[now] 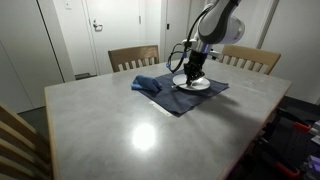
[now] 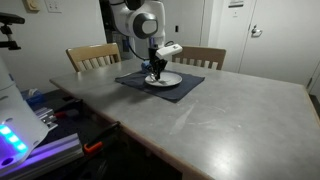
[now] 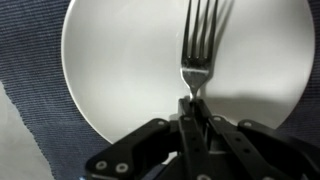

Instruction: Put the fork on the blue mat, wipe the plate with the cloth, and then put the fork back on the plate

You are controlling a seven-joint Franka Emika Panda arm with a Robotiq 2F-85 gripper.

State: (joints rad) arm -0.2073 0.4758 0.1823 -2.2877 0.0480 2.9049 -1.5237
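Note:
A silver fork [image 3: 198, 45] lies over the white plate [image 3: 110, 70], tines pointing away from me in the wrist view. My gripper [image 3: 193, 102] is shut on the fork's handle just below its neck. The plate [image 1: 192, 84] sits on the blue mat [image 1: 205, 95] in both exterior views, with the plate [image 2: 163, 78] and mat [image 2: 185, 86] near the table's far side. The gripper [image 1: 192, 72] is down at the plate. A crumpled blue cloth [image 1: 148, 84] lies on the mat's edge beside the plate. The gripper [image 2: 154, 70] hides part of the fork in the exterior views.
The grey table [image 1: 150, 130] carries the mat. Two wooden chairs [image 1: 133, 57] [image 1: 250, 58] stand behind it, and a chair back [image 1: 15, 140] is at the near corner. Equipment with lights [image 2: 15, 135] stands beside the table.

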